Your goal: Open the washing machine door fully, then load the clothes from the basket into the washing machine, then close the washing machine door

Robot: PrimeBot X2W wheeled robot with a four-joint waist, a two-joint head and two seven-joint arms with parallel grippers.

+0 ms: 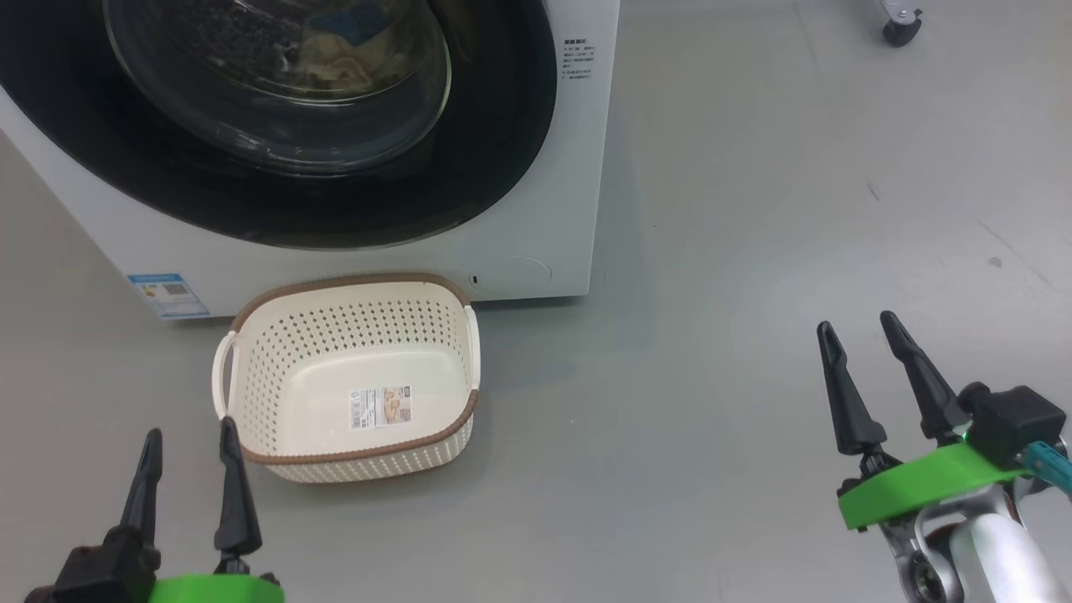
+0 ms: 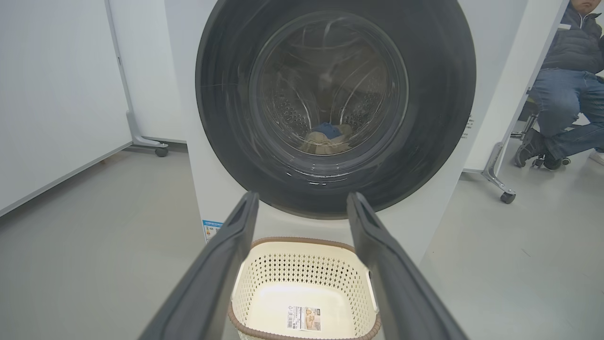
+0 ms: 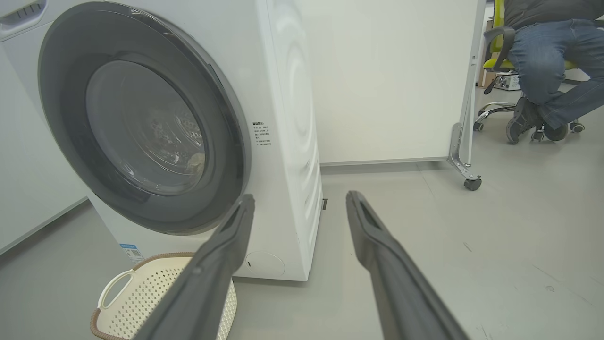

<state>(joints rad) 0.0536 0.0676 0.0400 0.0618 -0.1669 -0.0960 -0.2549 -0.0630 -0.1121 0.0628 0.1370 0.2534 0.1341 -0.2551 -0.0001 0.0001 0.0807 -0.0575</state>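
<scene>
The white washing machine (image 1: 536,243) stands ahead with its black-rimmed round door (image 1: 469,151) shut against its front. Through the glass, pale yellow clothes (image 2: 325,141) with a small blue piece (image 2: 328,128) lie inside the drum. The cream perforated basket (image 1: 352,331) sits on the floor before the machine, holding nothing but its label sticker (image 1: 381,406). My left gripper (image 1: 188,440) is open at the lower left, just beside the basket's near left corner. Well clear of the machine at the lower right, my right gripper (image 1: 858,327) is open over bare floor.
A seated person's legs and shoes (image 3: 542,113) are off to the right on a wheeled chair. White partition panels on castors (image 3: 467,182) stand behind and beside the machine. A castor (image 1: 900,29) shows at the upper right. Grey floor spreads to the right.
</scene>
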